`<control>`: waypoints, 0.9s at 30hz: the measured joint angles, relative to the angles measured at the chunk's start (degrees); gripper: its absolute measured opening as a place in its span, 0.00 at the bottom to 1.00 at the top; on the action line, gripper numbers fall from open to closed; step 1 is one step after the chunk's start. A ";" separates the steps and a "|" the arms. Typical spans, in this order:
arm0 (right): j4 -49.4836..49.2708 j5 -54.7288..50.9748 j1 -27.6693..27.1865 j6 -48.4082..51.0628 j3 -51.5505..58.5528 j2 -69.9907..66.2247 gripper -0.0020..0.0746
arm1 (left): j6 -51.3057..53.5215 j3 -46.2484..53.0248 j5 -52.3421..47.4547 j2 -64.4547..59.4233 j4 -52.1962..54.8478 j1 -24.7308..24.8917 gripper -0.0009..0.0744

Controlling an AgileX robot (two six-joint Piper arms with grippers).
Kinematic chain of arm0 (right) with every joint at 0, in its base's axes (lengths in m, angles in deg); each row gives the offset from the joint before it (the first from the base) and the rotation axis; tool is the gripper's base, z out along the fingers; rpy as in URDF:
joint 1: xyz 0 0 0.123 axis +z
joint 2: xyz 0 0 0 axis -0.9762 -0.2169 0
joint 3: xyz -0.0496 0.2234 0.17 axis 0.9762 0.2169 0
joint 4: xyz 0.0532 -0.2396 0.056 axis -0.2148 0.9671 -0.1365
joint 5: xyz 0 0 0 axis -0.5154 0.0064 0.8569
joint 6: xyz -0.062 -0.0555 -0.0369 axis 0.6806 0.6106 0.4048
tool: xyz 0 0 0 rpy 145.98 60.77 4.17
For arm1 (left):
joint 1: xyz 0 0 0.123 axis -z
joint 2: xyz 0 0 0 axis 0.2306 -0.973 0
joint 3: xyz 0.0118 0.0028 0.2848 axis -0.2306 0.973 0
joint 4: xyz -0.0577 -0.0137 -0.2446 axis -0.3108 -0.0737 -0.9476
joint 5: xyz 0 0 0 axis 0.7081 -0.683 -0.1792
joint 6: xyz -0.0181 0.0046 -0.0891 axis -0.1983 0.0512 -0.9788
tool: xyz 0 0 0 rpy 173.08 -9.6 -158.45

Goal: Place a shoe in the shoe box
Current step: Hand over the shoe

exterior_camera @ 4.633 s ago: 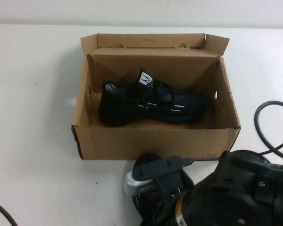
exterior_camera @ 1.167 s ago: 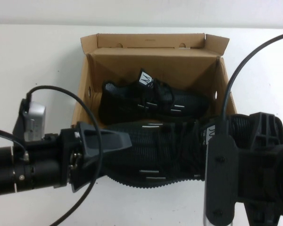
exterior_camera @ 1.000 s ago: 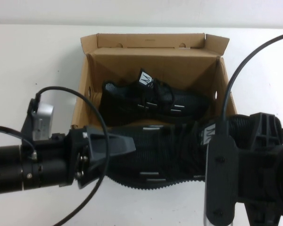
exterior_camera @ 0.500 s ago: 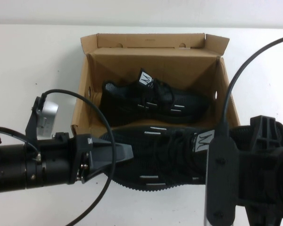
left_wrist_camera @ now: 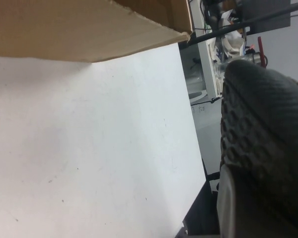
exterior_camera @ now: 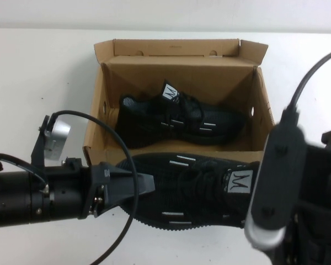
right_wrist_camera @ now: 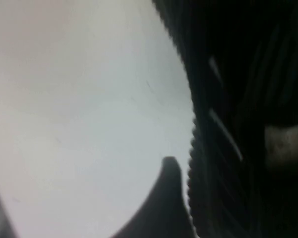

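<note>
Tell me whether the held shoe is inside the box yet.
Out. The shoe hangs from the left gripper alone, before the shoe box front wall.

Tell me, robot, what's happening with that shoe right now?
Left gripper on the shoe's toe end, right gripper open and off it, hidden behind its arm. Shoe held just short of the box. Another shoe already lies inside.

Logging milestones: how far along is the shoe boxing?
Done: one sneaker lies inside the open shoe box. In hand: the second shoe is held by the left claw at its toe; the right claw is open, hidden. Left: lift it over the front wall, release.
</note>
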 joint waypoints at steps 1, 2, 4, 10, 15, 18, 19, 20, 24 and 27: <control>-1.70 -0.26 0.00 -0.67 -1.49 0.10 0.80 | 0.13 0.00 0.00 0.00 0.00 0.00 0.18; -3.50 -0.39 0.00 -2.04 -3.07 0.10 0.82 | 0.21 0.00 0.03 0.00 0.00 0.00 0.18; -6.68 0.13 0.00 -6.69 -5.86 0.10 0.84 | 0.46 0.00 0.33 0.00 0.00 0.00 0.18; -9.33 4.79 0.00 -30.74 -10.08 0.22 0.84 | 2.34 0.00 2.11 0.00 0.00 0.00 0.18; -6.56 6.00 0.00 -55.93 -9.84 0.22 0.82 | 4.10 0.00 3.84 0.00 0.00 0.00 0.18; -3.15 6.25 0.00 -67.66 -8.18 0.22 0.82 | 4.45 0.00 4.52 0.00 0.00 0.00 0.18; -2.22 6.25 0.00 -70.31 -7.57 0.22 0.82 | 4.58 0.00 4.62 0.00 0.00 0.00 0.18; -1.34 6.37 0.00 -73.19 -6.83 0.22 0.82 | 4.68 0.00 4.66 0.00 0.00 0.00 0.18; -0.07 7.07 0.00 -80.86 -5.38 0.22 0.81 | 5.56 0.00 4.66 0.00 0.00 0.00 0.18; 2.08 7.59 0.00 -85.31 -5.33 0.22 0.81 | 5.92 0.00 4.66 0.00 0.00 0.00 0.18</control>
